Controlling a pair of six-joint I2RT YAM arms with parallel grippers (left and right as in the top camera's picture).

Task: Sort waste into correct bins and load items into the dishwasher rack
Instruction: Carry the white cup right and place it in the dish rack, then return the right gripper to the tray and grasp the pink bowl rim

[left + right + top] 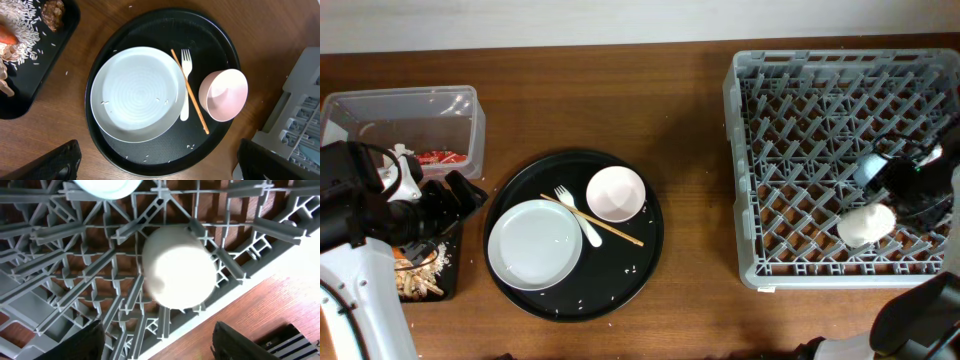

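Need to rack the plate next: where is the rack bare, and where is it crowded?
The dishwasher rack is bare across its left half and along the back. Its front right corner is crowded: the small white cup stands there, under the open right gripper.

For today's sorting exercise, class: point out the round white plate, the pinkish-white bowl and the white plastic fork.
Round white plate (pixel 137 92), left wrist view, centre of its face.
Pinkish-white bowl (pixel 223 95), left wrist view, inside bottom.
White plastic fork (pixel 184 107), left wrist view, handle.
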